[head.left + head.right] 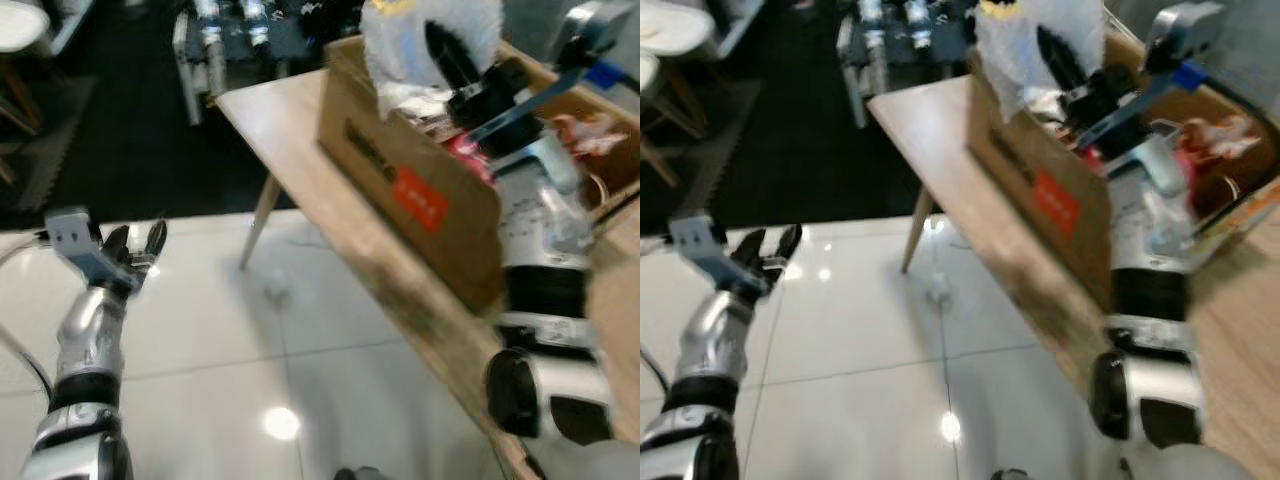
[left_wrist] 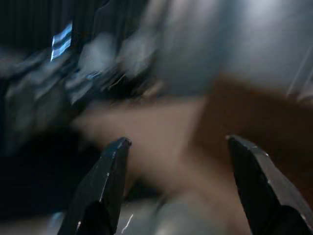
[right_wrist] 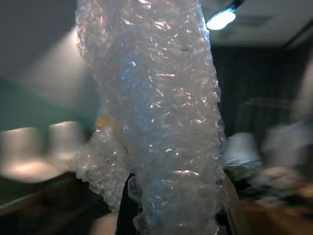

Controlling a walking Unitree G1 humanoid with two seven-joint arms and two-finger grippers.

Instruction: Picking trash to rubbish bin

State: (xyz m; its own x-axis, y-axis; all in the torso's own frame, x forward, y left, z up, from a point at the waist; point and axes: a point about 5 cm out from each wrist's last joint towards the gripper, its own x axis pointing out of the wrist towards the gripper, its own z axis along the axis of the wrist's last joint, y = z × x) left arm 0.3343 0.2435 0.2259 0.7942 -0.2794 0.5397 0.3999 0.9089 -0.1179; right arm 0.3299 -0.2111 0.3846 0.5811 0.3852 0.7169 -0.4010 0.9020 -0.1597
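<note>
Both head views were blurred, and the far ends of the table (image 1: 300, 170) and of the cardboard box (image 1: 400, 190) ran out of frame at the right; the box's printed side showed only as a dark smear and a red patch. My right wrist view was mostly taken up by the bubble wrap (image 3: 156, 112), which hid my right fingertips, so the grip could only be read from the head views: my right gripper (image 1: 455, 70), at the upper right of the frame, was closed on the bubble wrap, one black finger lying dark against the white bundle, held up above the box's near rim. My left gripper (image 1: 140, 245), at the lower left over the glossy white floor (image 1: 300, 350), had its fingers spread wide apart and held nothing; in its wrist view the two black tips stood well apart before a blur of table and box. The box sat on the table and held mixed rubbish (image 1: 590, 135), red and white scraps too smeared to identify.
</note>
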